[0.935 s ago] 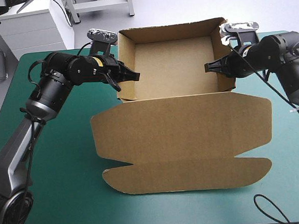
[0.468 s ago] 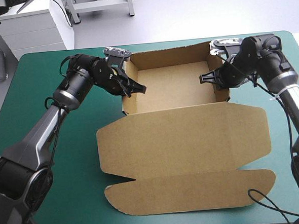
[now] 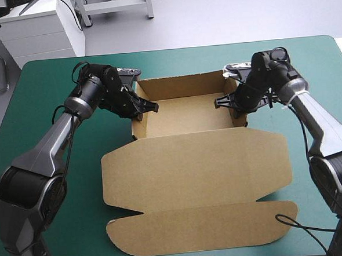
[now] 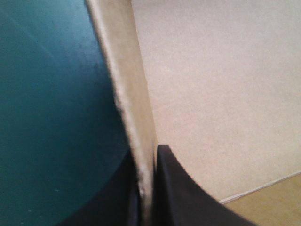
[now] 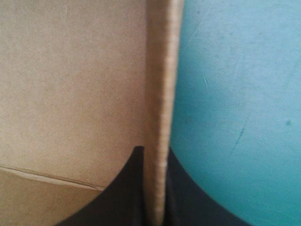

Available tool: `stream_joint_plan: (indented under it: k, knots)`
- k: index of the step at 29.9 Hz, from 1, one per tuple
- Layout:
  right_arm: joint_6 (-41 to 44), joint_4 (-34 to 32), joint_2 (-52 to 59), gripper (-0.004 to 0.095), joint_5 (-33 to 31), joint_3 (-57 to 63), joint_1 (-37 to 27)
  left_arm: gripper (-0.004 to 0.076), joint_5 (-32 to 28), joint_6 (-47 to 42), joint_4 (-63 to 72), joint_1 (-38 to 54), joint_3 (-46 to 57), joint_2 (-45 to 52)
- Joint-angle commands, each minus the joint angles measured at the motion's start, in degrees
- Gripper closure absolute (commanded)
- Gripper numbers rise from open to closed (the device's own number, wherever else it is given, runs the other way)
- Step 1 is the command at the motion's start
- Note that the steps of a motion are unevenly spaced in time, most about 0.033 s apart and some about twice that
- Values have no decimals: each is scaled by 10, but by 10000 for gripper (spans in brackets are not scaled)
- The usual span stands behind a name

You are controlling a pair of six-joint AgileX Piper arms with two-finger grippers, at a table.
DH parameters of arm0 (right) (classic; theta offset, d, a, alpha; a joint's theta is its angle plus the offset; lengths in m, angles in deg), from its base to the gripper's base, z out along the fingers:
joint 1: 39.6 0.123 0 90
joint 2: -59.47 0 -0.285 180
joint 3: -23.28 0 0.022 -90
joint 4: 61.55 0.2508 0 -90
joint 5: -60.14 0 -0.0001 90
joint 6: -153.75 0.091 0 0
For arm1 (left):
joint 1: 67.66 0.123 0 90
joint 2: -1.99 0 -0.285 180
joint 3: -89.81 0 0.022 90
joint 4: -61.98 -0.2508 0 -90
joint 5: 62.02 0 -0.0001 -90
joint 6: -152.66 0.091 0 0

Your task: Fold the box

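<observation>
The brown box (image 3: 190, 161) lies mid-bench as an open tray. Its four walls are raised and its lid (image 3: 197, 178) is spread flat toward the near edge. The board is matt and plain. The lid's side flaps are cut at a slant, and its last panel (image 3: 200, 228) has rounded corners with a notch at each end of the crease.

The left pincer (image 3: 148, 108) is clenched on the tray's left wall (image 4: 127, 94), one black finger on each face. The right pincer (image 3: 222, 103) grips the right wall (image 5: 160, 70) the same way. In the close wrist views each wall's top edge looks thick and softly rounded, perhaps doubled board, though I cannot be sure.

The bench's teal-green cover (image 3: 58, 187) is smooth and lies bare to the left and right of the lid, with a strip beyond the tray's far wall. The rounded panel ends near the bench's near edge.
</observation>
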Motion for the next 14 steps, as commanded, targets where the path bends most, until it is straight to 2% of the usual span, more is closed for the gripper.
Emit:
stream_joint_plan:
  k: [1,5,9,12,14]
  knots:
    - [-8,-20,9,920,21,-18,18,731,26,18,-23,3,-14,28]
    - [1,-21,3,920,41,-18,39,731,40,18,-40,3,-14,25]
    - [7,-29,3,922,27,-18,40,717,52,28,-69,3,-14,23]
    - [7,-46,3,922,6,-18,40,636,52,33,-66,3,-14,23]
    - [9,-56,3,921,-8,-18,40,538,52,33,-58,3,-14,23]
